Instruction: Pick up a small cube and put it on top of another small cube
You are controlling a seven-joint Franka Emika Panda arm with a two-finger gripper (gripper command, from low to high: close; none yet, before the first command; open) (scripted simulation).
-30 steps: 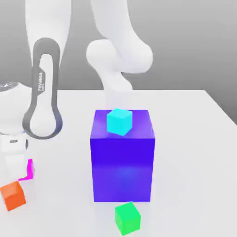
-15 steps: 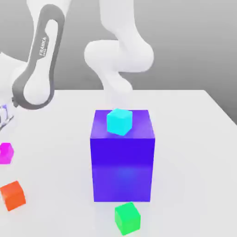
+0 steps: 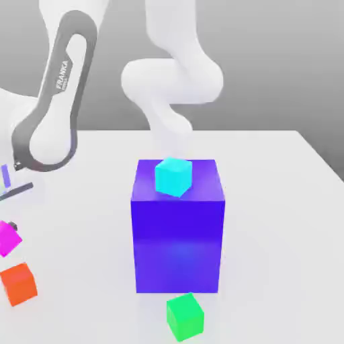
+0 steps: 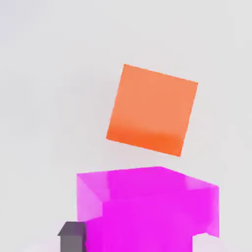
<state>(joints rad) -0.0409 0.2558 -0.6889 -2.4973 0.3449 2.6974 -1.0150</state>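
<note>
The small cube (image 3: 7, 238) is magenta-pink and hangs at the far edge of the exterior view's left, a little above the white table. My gripper (image 3: 9, 230) is shut on it, and most of the hand is cut off by the frame edge. In the hand view the small cube (image 4: 147, 209) sits close to the camera, with one dark fingertip (image 4: 73, 236) against its side. An orange cube (image 4: 151, 110) lies on the table just beyond it. In the exterior view the orange cube (image 3: 19, 283) rests below the held cube.
A big blue block (image 3: 178, 232) stands mid-table with a cyan cube (image 3: 173, 176) on its top. A green cube (image 3: 185, 316) lies in front of the block. The white arm (image 3: 54, 94) rises behind, on the exterior view's left.
The small cube left the table beside the orange cube and moved up and toward the exterior view's left in my grip. The arm's upper link swung higher.
</note>
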